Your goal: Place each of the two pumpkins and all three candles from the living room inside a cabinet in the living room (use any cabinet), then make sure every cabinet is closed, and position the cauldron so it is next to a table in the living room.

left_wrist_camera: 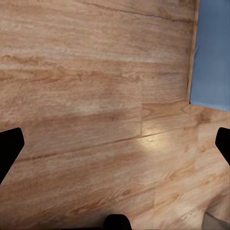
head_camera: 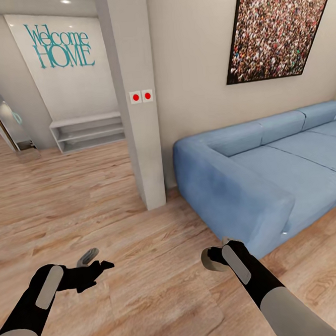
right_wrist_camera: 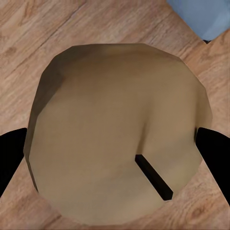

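My right gripper (head_camera: pixel 215 259) is shut on a squat tan candle (right_wrist_camera: pixel 120 129) with a short black wick, held low over the wooden floor close to the sofa's near corner. In the head view the candle (head_camera: pixel 210 261) shows as a small tan lump at the fingertips. My left gripper (head_camera: pixel 97 262) hangs open over bare floor, and its dark fingertips (left_wrist_camera: pixel 10 148) stand far apart with nothing between them. The pumpkins, the cabinet, the cauldron and the coffee table are out of view.
A blue sectional sofa (head_camera: pixel 269 170) takes up the right side. A grey pillar (head_camera: pixel 136 115) with two red buttons rises ahead, left of the sofa. Farther back stand a low white shelf (head_camera: pixel 87 131) and a leaning mirror (head_camera: pixel 8 130). Wooden floor (head_camera: pixel 89 194) stretches out on the left.
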{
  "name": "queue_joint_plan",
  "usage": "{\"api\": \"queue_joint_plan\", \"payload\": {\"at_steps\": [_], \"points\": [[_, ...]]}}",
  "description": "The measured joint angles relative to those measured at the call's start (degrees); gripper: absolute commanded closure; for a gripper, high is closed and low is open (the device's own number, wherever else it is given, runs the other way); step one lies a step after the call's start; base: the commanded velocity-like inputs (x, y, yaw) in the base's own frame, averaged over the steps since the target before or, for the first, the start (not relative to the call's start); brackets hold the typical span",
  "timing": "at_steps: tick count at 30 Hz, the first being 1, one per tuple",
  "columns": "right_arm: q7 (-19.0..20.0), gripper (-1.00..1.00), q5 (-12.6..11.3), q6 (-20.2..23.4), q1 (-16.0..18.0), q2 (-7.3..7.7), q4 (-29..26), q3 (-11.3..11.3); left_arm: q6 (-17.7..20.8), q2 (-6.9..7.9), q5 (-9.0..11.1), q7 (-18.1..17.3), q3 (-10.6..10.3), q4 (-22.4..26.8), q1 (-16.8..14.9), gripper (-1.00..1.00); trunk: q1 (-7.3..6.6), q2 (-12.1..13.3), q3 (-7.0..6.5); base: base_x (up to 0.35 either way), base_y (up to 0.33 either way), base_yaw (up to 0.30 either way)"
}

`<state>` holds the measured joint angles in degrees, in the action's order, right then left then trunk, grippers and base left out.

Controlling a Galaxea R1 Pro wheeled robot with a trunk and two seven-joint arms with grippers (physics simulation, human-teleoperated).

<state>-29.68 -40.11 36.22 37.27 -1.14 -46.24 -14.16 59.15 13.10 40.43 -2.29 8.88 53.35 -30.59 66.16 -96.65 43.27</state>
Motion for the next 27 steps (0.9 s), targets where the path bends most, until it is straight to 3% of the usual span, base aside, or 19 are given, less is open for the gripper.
{"api": "queue_joint_plan", "payload": {"at_steps": [14, 21, 27], "points": [[0.1, 1.0, -0.1, 0.0, 0.0, 0.0, -0.1, -0.1, -0.1, 0.07, -0.2, 0.7, 0.0, 0.0, 0.0, -1.0, -3.07, 5.6, -2.51, 0.0, 0.0, -0.012], [0.1, 1.0, -0.2, 0.1, 0.0, 0.0, -0.1, 0.0, -0.1, 0.04, -0.1, 8.8, 0.0, 0.0, -0.1, -1.0, -4.61, 8.4, -3.77, 0.0, 0.0, -0.238], [0.1, 1.0, -0.4, 0.1, 0.0, -0.02, 0.2, 0.4, -0.3, 0.1, -0.2, 12.7, -0.4, 0.0, -0.1, -1.0, -5.93, 10.8, -4.84, 0.0, 0.0, -0.278]]}}
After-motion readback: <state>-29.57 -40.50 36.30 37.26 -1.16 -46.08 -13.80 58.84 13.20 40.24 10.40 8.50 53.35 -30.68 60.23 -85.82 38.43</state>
